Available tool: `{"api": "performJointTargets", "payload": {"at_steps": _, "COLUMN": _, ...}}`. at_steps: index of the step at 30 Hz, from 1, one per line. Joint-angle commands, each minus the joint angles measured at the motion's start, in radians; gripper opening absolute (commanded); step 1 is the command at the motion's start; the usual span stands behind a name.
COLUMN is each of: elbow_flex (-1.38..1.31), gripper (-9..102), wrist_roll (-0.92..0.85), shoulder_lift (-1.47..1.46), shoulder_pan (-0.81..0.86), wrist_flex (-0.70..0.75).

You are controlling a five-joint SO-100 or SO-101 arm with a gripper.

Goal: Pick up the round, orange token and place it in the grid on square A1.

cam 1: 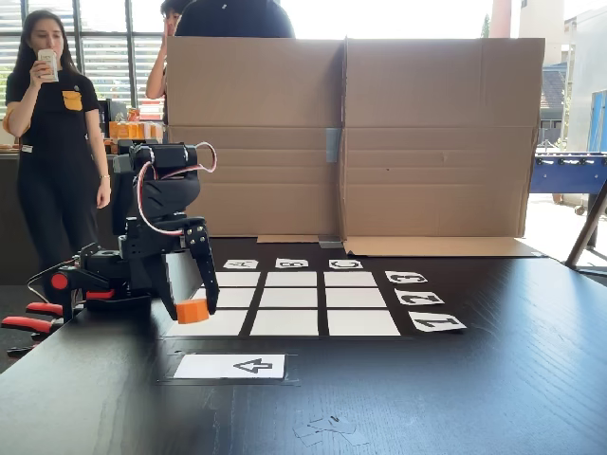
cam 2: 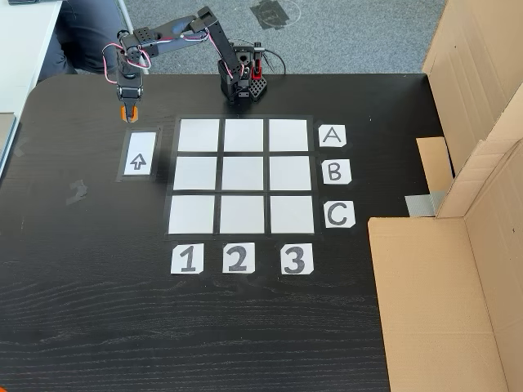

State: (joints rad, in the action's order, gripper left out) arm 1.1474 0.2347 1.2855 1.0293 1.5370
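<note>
token (cam 1: 192,310) | in end effector (cam 1: 193,308), seemingly lifted | black table (cam 1: 493,379)

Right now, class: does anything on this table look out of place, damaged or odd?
Little stands out. The grid cells lie straight and bare. The token is in the gripper, off the grid beyond the arrow card. One oddity: a scuffed patch on the table near the front edge in a fixed view.

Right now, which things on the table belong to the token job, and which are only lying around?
Job: small orange plastic cylinder token held in the black claw; white 3x3 paper grid; corner square A1.

Lying about: white arrow card; brown cardboard screen; grey tape scraps.
</note>
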Motion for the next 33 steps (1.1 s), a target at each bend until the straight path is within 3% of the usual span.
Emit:
{"api": "performJointTargets", "payload": {"at_steps": 1, "elbow_flex": 0.129, "gripper": 6, "wrist_roll": -0.029, "shoulder_lift": 0.21, "shoulder_pan": 0.009, "wrist_flex": 0.005}}
{"api": "performJointTargets", "payload": {"at_steps": 16, "elbow_flex": 0.83, "gripper": 6, "wrist_roll": -0.156, "shoulder_lift": 0.951, "shoulder_pan": 0.005, "wrist_flex": 0.005}}
{"api": "performJointTargets", "payload": {"at_steps": 27, "elbow_flex": 1.135, "gripper": 6, "wrist_roll": -0.212, "shoulder_lift": 1.062, "shoulder_pan": -0.038, "wrist_flex": -0.023}}
{"api": "performJointTargets", "payload": {"at_steps": 33, "elbow_flex": 1.275, "gripper": 7, "wrist_roll": -0.212, "shoulder_lift": 1.068, "shoulder_pan": -0.089, "wrist_flex": -0.186}}
